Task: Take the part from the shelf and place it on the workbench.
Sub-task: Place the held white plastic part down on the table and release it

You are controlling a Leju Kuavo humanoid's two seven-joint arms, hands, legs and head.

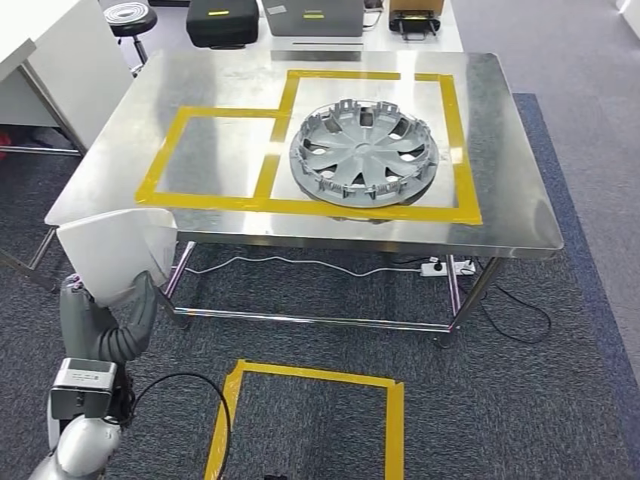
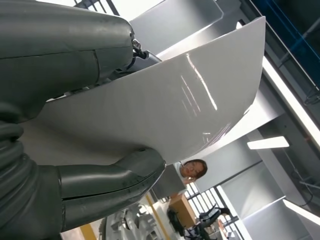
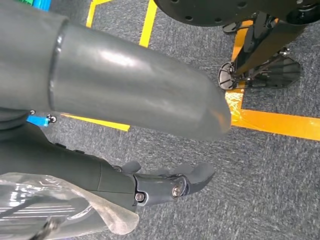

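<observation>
Left hand [image 1: 113,310] is low at the near-left corner of the workbench [image 1: 498,200], gripping a white curved panel [image 1: 117,250]. In the left wrist view the thumb [image 2: 113,182] presses one face of the panel [image 2: 162,107] and darker fingers [image 2: 141,55] clamp the opposite face; most of those fingers are hidden behind the sheet. Panel is off the bench, overlapping its front edge in the head view; whether it touches the edge I can't tell. Its lower part is covered by the hand.

Right hand [image 3: 124,125] hangs over grey carpet [image 3: 271,175] with yellow floor tape [image 3: 275,122] beneath it. Thumb [image 3: 136,95] and dark fingers [image 3: 170,182] are apart, nothing between them. A translucent plastic cover [image 3: 60,205] sits at the wrist, partly cut off by the frame.

Silver wheel cover [image 1: 364,150] lies flat on the bench inside the right yellow-taped square [image 1: 460,130]; left taped square [image 1: 215,155] sits beside it. Far edge has a black case [image 1: 223,20] and grey equipment [image 1: 313,18], both cropped. A person [image 2: 192,170] is in the background of the left wrist view, blurred.
</observation>
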